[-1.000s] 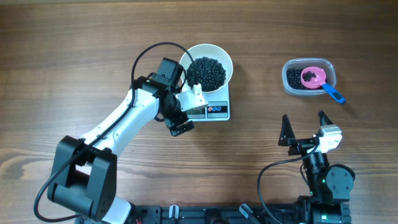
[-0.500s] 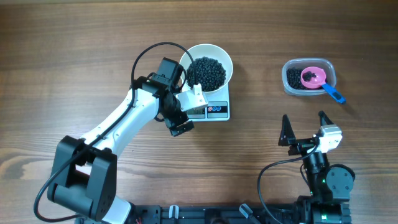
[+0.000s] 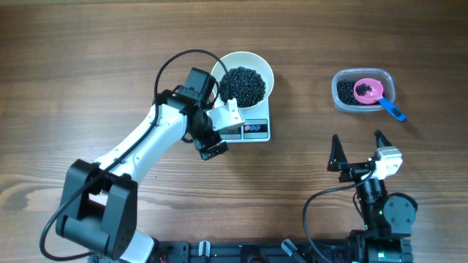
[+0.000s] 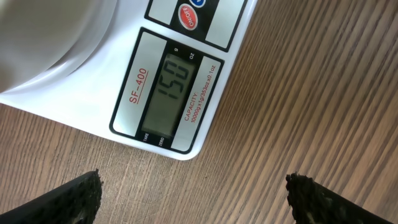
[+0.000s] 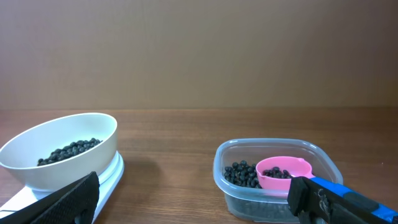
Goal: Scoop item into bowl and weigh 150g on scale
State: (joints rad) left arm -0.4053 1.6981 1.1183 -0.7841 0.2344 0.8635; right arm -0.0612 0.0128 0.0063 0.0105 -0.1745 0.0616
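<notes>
As the display (image 4: 171, 87) reads 150, weighing looks complete (next move: no more scooping, just withdraw).
Beans (image 3: 243, 85): dark loose heap in bowl (image 3: 265, 70), on scale (image 3: 256, 134).
Left gripper (image 3: 223, 131): over scale's front, jaws apart, empty.
Right gripper (image 3: 357, 139): well right of scale, likewise.
Scoop (image 3: 369, 90): in tub (image 3: 342, 103), right of scale.

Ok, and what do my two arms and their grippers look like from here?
The left arm has white links, black joints and a looping black cable. The right arm looks mostly black, with a white wrist block. The left gripper and right gripper have black textured fingers.
</notes>
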